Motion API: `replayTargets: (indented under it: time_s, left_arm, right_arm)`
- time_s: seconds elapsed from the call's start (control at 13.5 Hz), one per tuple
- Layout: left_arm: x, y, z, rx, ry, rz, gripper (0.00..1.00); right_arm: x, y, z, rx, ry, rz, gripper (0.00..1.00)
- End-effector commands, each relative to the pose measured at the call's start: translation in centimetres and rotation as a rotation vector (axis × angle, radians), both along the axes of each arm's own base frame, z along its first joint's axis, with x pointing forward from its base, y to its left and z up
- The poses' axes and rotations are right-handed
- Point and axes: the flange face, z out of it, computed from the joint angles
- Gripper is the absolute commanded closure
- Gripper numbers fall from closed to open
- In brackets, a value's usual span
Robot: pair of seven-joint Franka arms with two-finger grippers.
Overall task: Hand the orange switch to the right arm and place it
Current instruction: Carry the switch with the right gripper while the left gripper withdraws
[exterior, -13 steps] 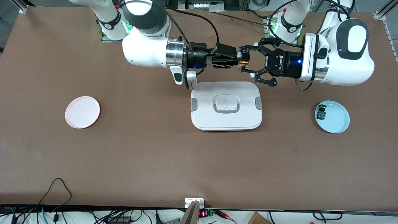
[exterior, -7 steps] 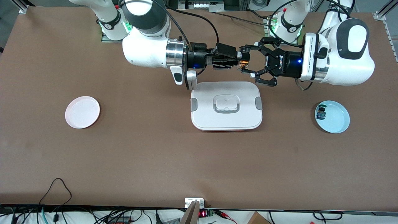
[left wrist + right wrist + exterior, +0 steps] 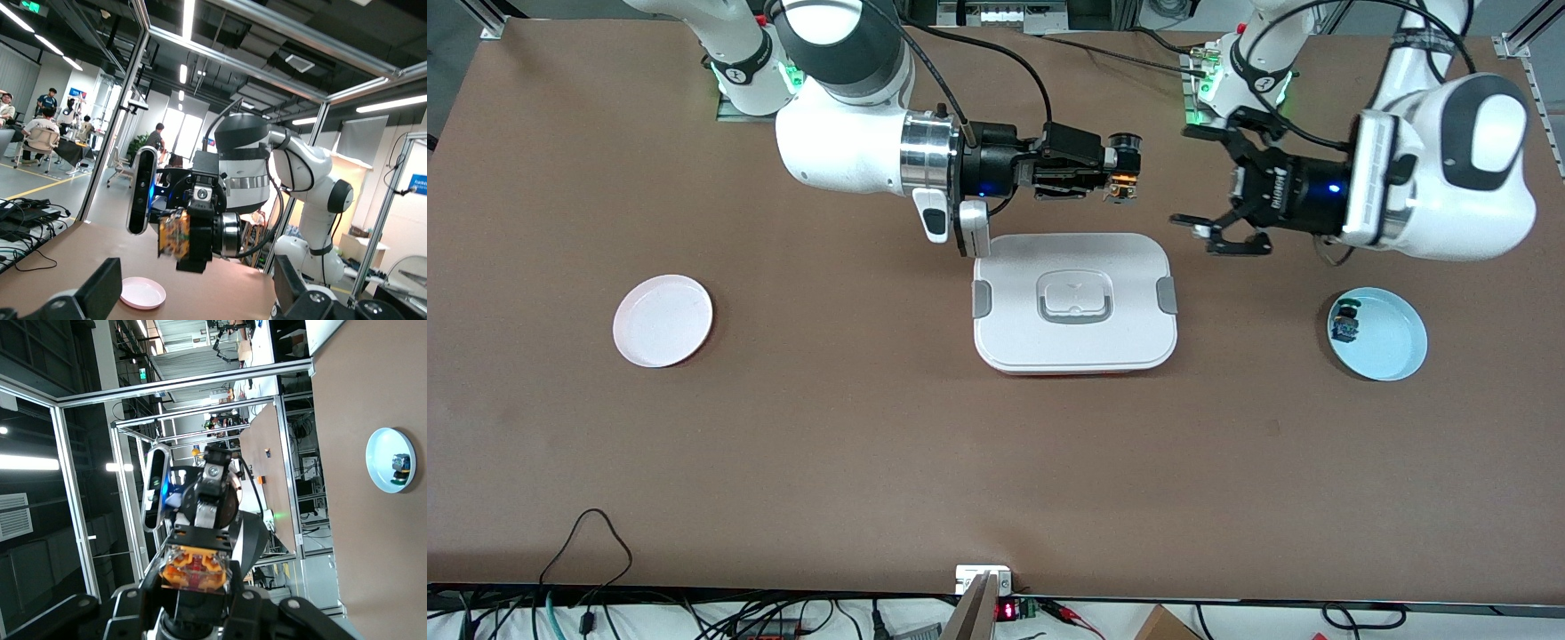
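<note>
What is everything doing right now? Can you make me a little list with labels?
orange switch: held up in the air by the right pincer, above the table
right pincer: shut on the orange switch
left pincer: open, holding nothing, apart from the switch
white box: lid on, mid-table
pink plate: toward the right arm's end, nothing on it
blue plate: toward the left arm's end, holds the green-and-blue switch

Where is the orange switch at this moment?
In the front view, the orange switch is shut in the right gripper, in the air above the table just past the white lidded box.
</note>
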Motion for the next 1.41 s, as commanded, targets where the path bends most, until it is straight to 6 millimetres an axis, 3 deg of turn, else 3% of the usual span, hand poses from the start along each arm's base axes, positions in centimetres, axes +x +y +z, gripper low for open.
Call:
replayTargets:
  time_s: [0.0,0.22,0.45,0.52,0.67,0.89,0.97,1.11,1.34]
  left_arm:
    - [0.1,4.0,-0.6,-0.019,-0.019,-0.036,0.0]
    - [-0.4,9.6,-1.2,0.042,-0.02,-0.03,0.0]
    - [-0.7,10.9,-1.3,0.063,-0.021,-0.031,0.0]
    - [-0.6,11.6,-0.5,0.085,-0.044,-0.05,0.0]
    - [0.5,12.7,0.0,0.119,-0.075,-0.074,0.0]
    - [0.7,13.1,-1.1,0.173,-0.068,-0.101,0.0]
    - [0.7,14.2,-2.3,0.201,-0.05,-0.102,0.0]
    - [0.7,18.7,-3.7,0.238,-0.013,-0.022,0.0]
    - [1.0,22.0,-4.1,0.463,-0.012,0.094,0.0]
  right_arm:
    - [0.0,-0.7,0.5,-0.007,-0.038,0.012,1.0]
    - [1.7,-4.3,0.4,0.001,-0.052,0.026,1.0]
    - [3.7,-9.6,0.5,-0.008,-0.079,0.065,1.0]
    - [4.6,-11.9,0.5,-0.015,-0.09,0.09,1.0]
    - [6.4,-16.0,-0.3,-0.038,-0.118,0.106,1.0]
    - [8.0,-20.5,-1.1,-0.039,-0.102,0.078,1.0]
    - [8.5,-21.9,-1.4,-0.069,-0.107,0.071,1.0]
    - [8.9,-23.9,-2.2,-0.194,-0.145,0.102,1.0]
    - [8.7,-28.1,-3.2,-0.305,-0.143,0.195,1.0]
